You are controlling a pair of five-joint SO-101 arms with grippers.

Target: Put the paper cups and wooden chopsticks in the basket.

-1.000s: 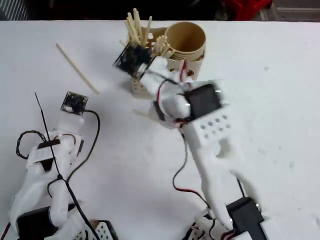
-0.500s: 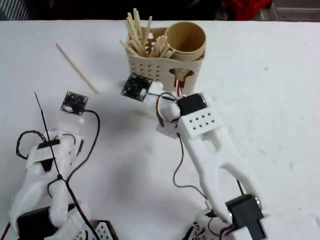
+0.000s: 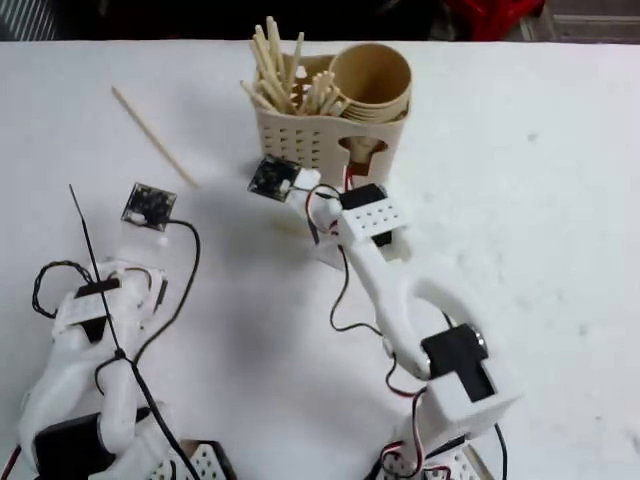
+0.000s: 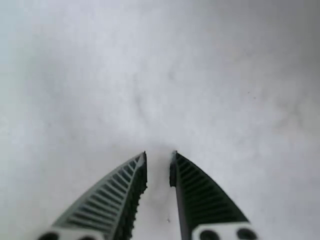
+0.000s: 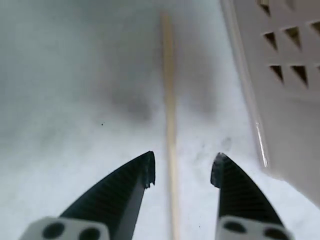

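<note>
Tan paper cups [image 3: 370, 75] and most pale wooden chopsticks [image 3: 275, 65] stand in the cream perforated basket [image 3: 300, 145]; a stray chopstick [image 3: 155, 138] lies well apart on the white desk [image 3: 520, 200], another chopstick [image 5: 170, 115] just beside the basket between the spread jaws of the right gripper [image 5: 182, 170]; left gripper [image 4: 159, 167] jaws nearly together, empty.

Table: a white table top [image 3: 560, 200], matt, with a few tiny dark specks, spreads across nearly all of the high view.
Far edge: runs straight from left to right along the far side.
Beyond the edge: dark, with little to make out.
Far left: a grey slatted thing [image 3: 22, 15] just past the edge.
Far right: a red object [image 3: 495, 12] and a pale grey surface [image 3: 590, 18] beside it; what they are cannot be told.
Light: soft and even, with faint blurred shadows on the white top.
</note>
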